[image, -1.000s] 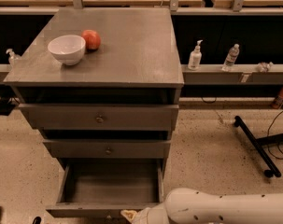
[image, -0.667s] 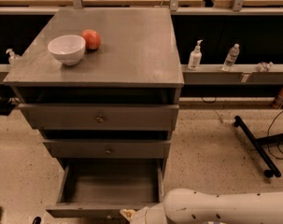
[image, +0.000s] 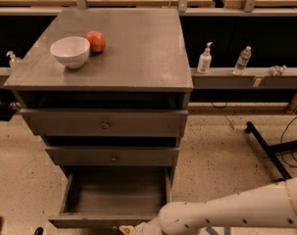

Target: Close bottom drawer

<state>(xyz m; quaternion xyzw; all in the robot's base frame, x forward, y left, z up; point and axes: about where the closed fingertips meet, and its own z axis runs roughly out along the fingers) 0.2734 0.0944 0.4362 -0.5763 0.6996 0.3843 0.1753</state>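
Bottom drawer [image: 116, 196] sits pulled well out at the base of the cabinet [image: 138, 58], under the 2 other drawers. Gripper [image: 130, 228] is low in front of the cabinet, right at the drawer's front panel near its middle; open or closed, cannot tell. The panel's long axis runs left-right and the drawer faces the camera, so the push likely goes straight back into the cabinet.

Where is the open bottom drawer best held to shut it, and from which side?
Meet the bottom drawer at its front panel, near the middle, coming from the front: it stands pulled out towards the camera and should slide straight back. The gripper sits by that panel's top edge.
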